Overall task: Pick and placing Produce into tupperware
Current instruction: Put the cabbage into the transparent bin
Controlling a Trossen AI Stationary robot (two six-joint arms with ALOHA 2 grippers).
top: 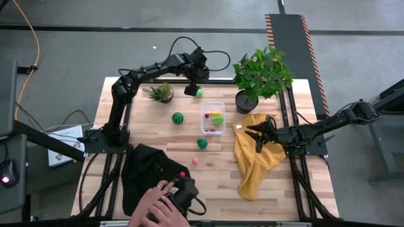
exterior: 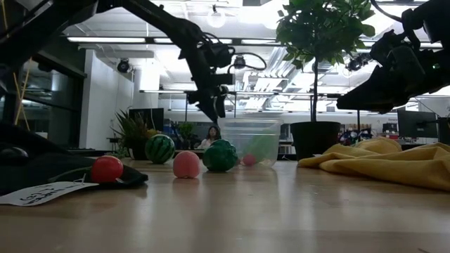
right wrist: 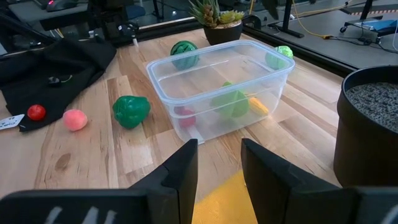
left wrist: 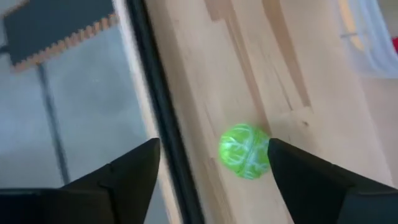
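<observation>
The clear tupperware [top: 213, 117] sits on the wooden table [top: 158, 135] near its far middle, just beside the black pot of the large leafy plant [top: 262, 77]. Inside it lie a leafy light-green piece [right wrist: 231, 102], a yellow piece [top: 216, 113] and small red ones [top: 208, 130]. Outside it, a striped dark-green melon [top: 178, 118] rests on the table on the left arm's side. A dark-green piece [top: 202, 143] lies just in front of the container, and a pink ball [top: 195, 161] lies nearer the front edge. A small red ball [top: 183, 174] sits on the black cloth [top: 142, 170] at the front left.

A light-green ball [left wrist: 244, 151] lies close to the table's far edge, between the small spiky potted plant [top: 161, 93] and the container. The left claw [top: 192, 89] hangs right by it with its fingers apart; in the left wrist view the ball sits between them, close to one finger.

The right claw [top: 260, 133] hovers over the yellow cloth [top: 255, 157], pointing at the tupperware, its fingers slightly apart and holding nothing.

At the front edge a person's hand [top: 153, 205] rests on a black controller [top: 183, 192] on the black cloth.
</observation>
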